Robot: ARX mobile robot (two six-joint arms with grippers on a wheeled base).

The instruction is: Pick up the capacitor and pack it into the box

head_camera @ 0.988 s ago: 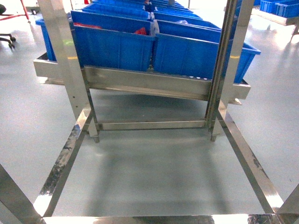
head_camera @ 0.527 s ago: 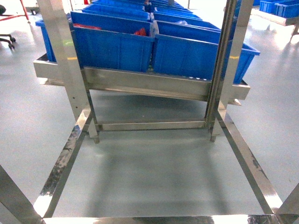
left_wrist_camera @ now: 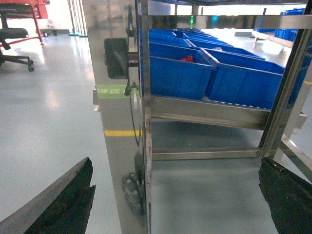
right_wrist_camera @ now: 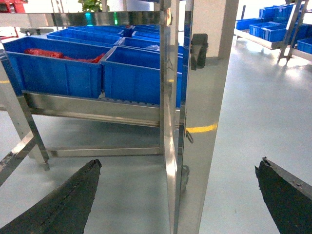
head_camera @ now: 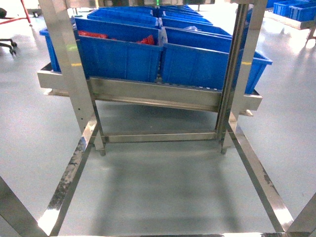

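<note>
Both grippers, left [left_wrist_camera: 175, 195] and right [right_wrist_camera: 178, 195], are seen spread wide and empty, with red-orange items [right_wrist_camera: 61, 54], possibly capacitors, lodged in open blue plastic bins [right_wrist_camera: 53, 73] on the steel rack [right_wrist_camera: 92, 108] well beyond the fingertips.

A glossy pale grey floor [head_camera: 163, 182] reflects bright overhead light. A stainless steel rack [head_camera: 153, 96] stands on it, with rows of blue plastic bins [head_camera: 121, 54] on its sloped shelf. A black office chair [left_wrist_camera: 14, 41] and a red frame [left_wrist_camera: 34, 7] stand far off. More blue bins [right_wrist_camera: 270, 22] line a distant shelf.
</note>
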